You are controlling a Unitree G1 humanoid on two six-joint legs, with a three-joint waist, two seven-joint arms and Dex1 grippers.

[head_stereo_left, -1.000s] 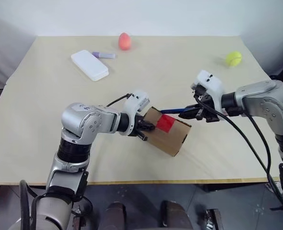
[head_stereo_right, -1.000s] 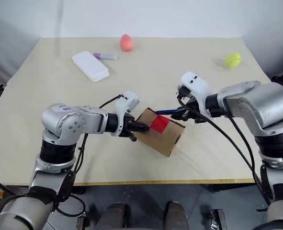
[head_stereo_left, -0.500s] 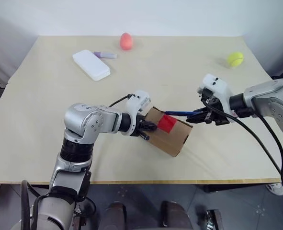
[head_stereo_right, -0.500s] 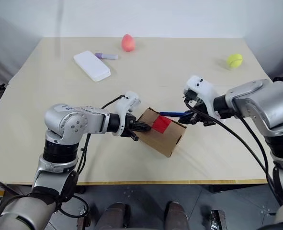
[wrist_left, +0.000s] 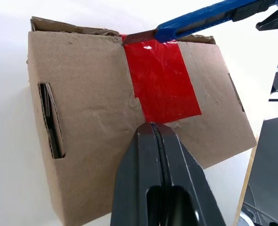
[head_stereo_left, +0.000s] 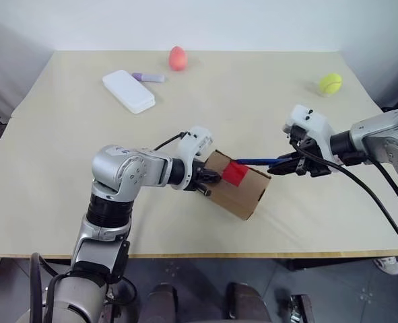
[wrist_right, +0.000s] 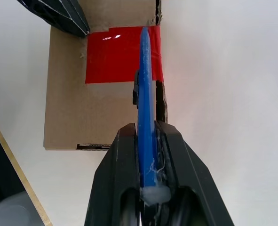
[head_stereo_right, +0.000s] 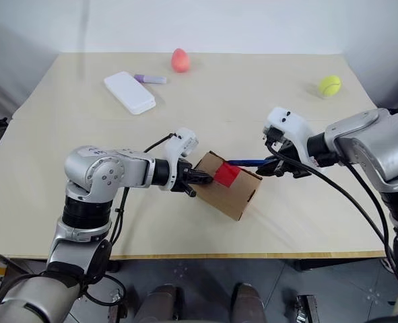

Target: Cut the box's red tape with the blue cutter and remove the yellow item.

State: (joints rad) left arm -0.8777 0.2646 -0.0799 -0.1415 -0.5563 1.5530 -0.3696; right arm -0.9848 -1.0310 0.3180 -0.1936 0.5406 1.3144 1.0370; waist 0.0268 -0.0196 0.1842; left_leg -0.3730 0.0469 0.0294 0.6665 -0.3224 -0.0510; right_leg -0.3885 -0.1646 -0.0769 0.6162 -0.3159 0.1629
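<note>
The brown cardboard box (head_stereo_left: 244,194) lies tilted near the table's front middle, with the red tape (head_stereo_left: 236,173) across its top. My left gripper (head_stereo_left: 209,182) is shut, its fingertips (wrist_left: 152,128) pressed on the box top at the tape's near edge. From the right, my right gripper (head_stereo_left: 289,165) is shut on the blue cutter (head_stereo_left: 256,161). The cutter's blade tip (wrist_left: 135,36) rests at the tape's far edge by the box rim. In the right wrist view the cutter (wrist_right: 145,89) lies along one side of the tape (wrist_right: 110,56). The yellow item is at the back right.
At the back left lie a white case (head_stereo_left: 128,91) and a purple marker (head_stereo_left: 148,77), with a pinkish egg (head_stereo_left: 177,58) behind them. A tennis ball (head_stereo_left: 330,83) sits at the back right. The table's front edge (head_stereo_left: 185,254) runs just below the box.
My right gripper has drawn to the right with the cutter, pulling its tip back across the tape. The left gripper and the box have stayed put.
</note>
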